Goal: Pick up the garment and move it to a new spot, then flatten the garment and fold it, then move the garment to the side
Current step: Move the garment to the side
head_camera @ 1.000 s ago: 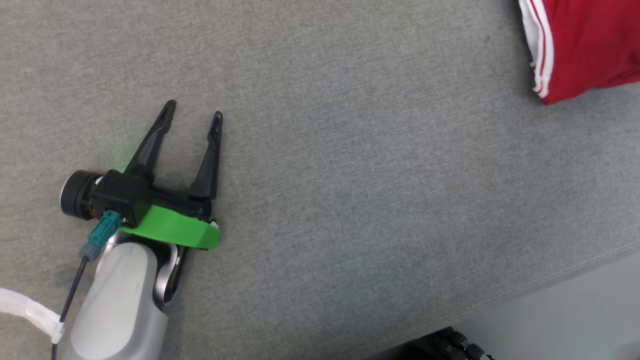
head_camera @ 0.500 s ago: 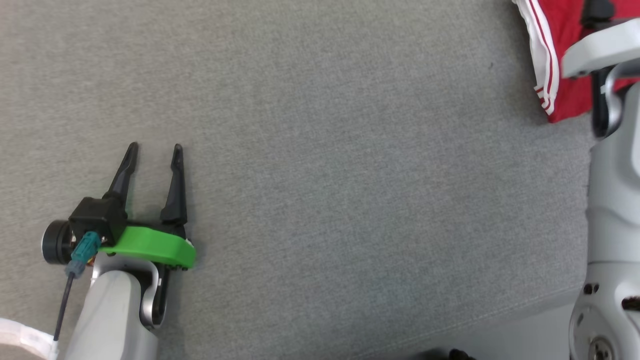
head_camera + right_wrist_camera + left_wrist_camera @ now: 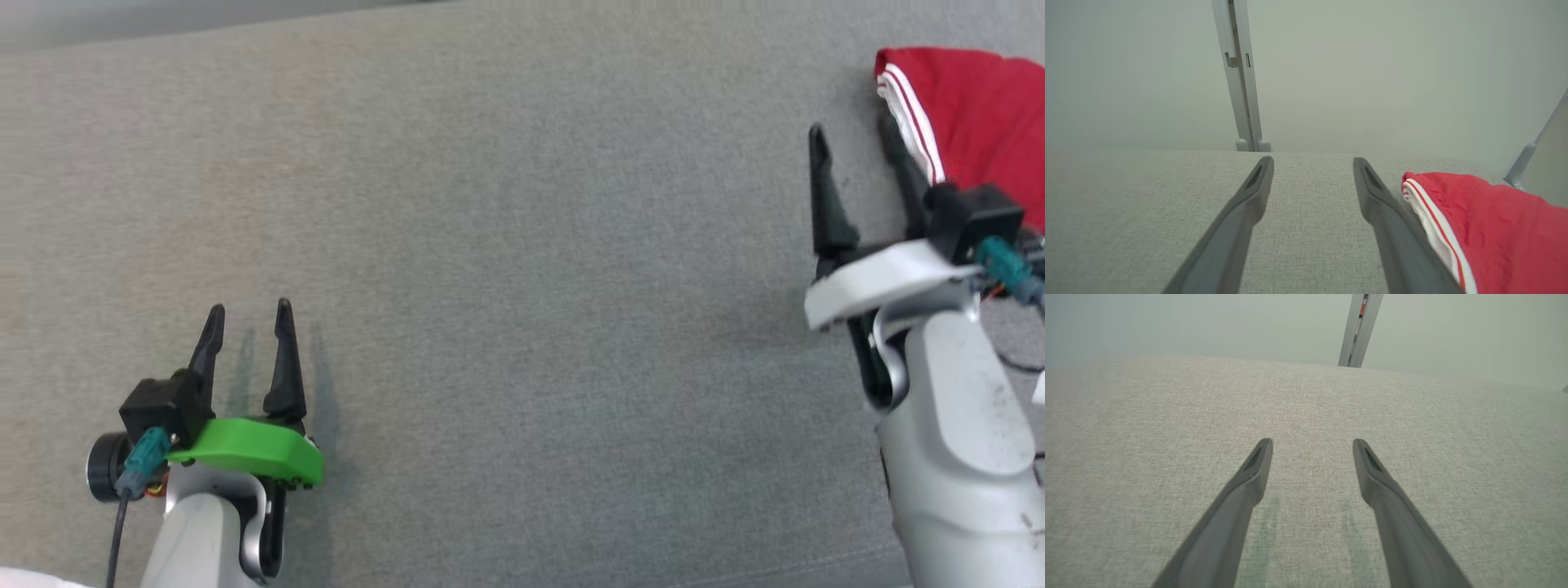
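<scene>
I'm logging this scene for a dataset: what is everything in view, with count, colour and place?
garment: one, red with white stripes along its edge, far right of the fabric surface
fabric surface: one, grey, under everything else
post: one, pale grey, upright behind the surface's far edge
left gripper: one, dark fingers on a green collar, lower left, jaws open over bare fabric
right gripper: one, dark fingers on a white collar, at the right, jaws open, beside the garment's striped edge
</scene>
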Robot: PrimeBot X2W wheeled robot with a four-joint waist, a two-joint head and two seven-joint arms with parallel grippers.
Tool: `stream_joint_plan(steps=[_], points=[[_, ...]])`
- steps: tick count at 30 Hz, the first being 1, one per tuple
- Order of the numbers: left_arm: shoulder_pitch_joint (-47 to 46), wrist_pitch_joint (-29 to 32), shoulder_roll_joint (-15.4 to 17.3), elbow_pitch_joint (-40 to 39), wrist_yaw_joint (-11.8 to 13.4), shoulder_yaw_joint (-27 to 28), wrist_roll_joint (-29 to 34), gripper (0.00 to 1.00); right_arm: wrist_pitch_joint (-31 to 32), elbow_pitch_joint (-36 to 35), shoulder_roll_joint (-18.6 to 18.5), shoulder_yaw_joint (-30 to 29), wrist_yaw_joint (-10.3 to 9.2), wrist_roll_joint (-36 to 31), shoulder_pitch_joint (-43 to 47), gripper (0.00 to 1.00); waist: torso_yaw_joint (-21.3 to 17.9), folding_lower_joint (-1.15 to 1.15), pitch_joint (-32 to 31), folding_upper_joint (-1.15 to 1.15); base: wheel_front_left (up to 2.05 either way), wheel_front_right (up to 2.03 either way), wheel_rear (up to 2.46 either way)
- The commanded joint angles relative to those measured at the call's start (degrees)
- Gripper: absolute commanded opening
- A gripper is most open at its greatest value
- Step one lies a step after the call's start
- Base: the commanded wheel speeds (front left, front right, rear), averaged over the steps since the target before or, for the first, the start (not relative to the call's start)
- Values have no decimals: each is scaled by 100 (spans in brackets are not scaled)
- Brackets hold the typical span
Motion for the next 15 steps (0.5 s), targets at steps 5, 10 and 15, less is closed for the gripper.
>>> stream_joint_plan(steps=[5, 10, 15], points=[[303, 2, -81, 65, 19, 82, 33, 100, -22, 129, -26, 165, -11, 312, 650, 100, 522, 0, -736, 0, 0, 0, 0], [578, 2, -113, 72, 19, 134, 3, 100, -22, 88, -26, 283, -11, 509, 1175, 100, 615, 0, -1023, 0, 0, 0, 0], [828, 2, -128, 57, 19, 218, -4, 100, -22, 61, -25, 399, -11, 664, 1611, 100, 656, 0, -1310, 0, 0, 0, 0]])
